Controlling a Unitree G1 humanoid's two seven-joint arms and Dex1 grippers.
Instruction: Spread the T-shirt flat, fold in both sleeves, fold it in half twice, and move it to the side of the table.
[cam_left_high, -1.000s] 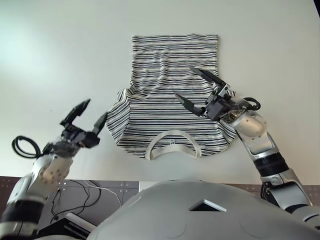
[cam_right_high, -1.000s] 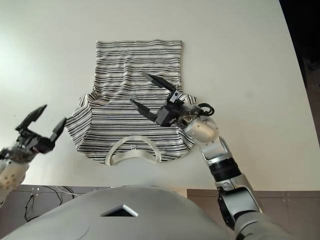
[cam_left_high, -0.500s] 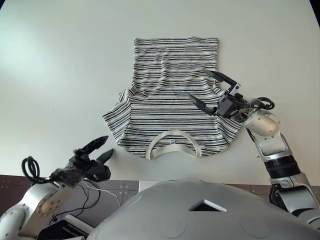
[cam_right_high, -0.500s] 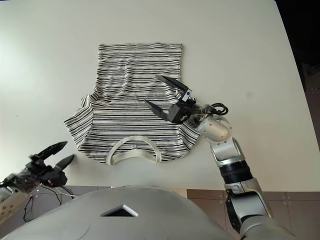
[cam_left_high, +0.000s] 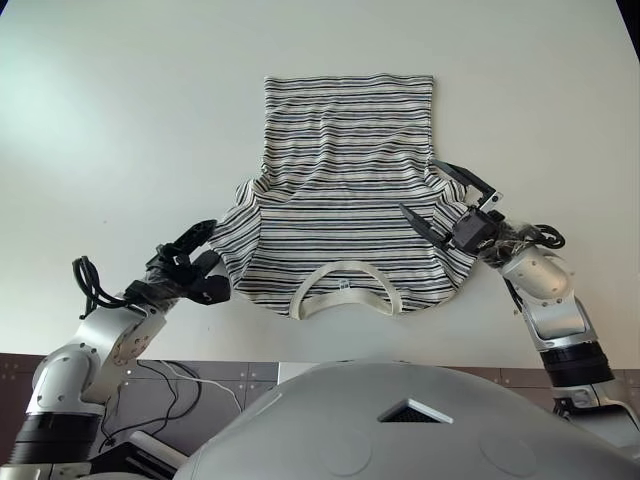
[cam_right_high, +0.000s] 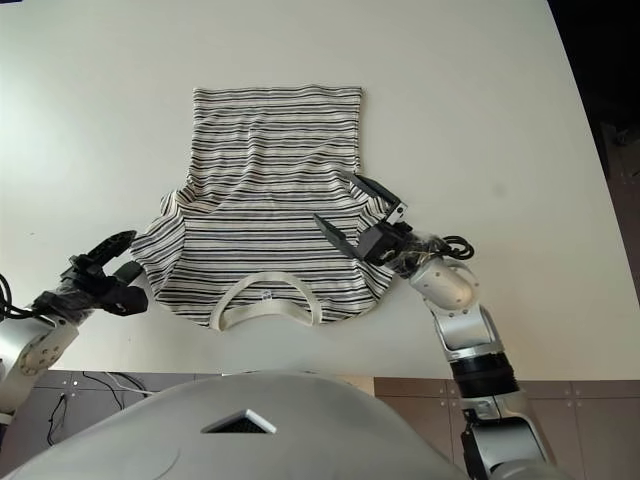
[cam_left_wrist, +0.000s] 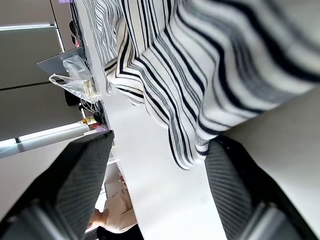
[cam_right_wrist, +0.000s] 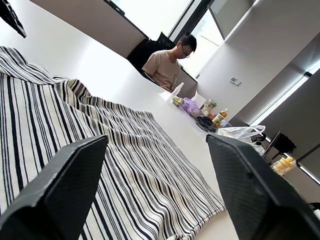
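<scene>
Lowered the left gripper (cam_left_high: 200, 250) to the striped T-shirt's (cam_left_high: 345, 190) left sleeve hem, fingers spread with the hem between them. Drew the right gripper (cam_left_high: 420, 185) back over the right sleeve, fingers wide apart. Left bare white tabletop outward of each gripper. Angled both forearms inward, elbows bent.

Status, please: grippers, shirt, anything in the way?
Left gripper open, straddling T-shirt edge. Right gripper open over it. Spread, not yet folded.
</scene>
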